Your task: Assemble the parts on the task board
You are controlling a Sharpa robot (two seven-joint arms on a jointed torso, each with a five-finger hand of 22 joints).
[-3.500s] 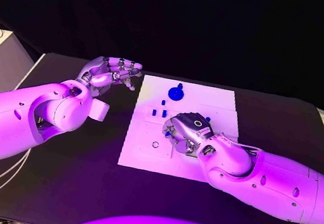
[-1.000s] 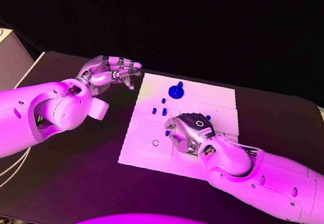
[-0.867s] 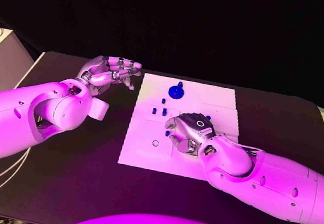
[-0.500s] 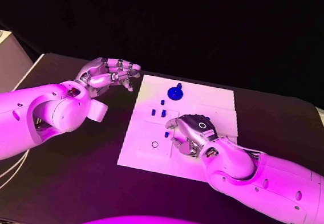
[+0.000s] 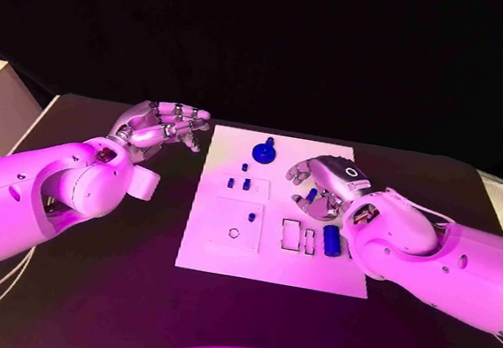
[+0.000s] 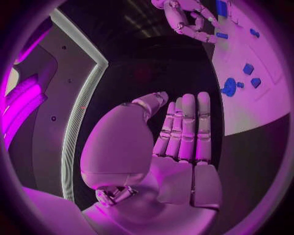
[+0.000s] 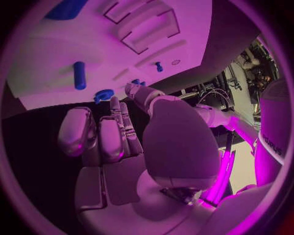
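The board [image 5: 266, 262] lies mid-table [image 5: 91, 292], with small blue parts on it: a round knobbed one [image 5: 263, 151] at the far edge, two pegs [image 5: 238, 184] nearer its left side, a stud [image 5: 253, 217] in a square recess, and a long piece [image 5: 331, 239] beside the slots at the right. The right hand [image 5: 327, 189] hangs over the board's right half with fingers loosely curled and apart, holding nothing I can make out. The left hand [image 5: 156, 123] hovers over the table just left of the board's far corner, its fingers partly curled and side by side, empty.
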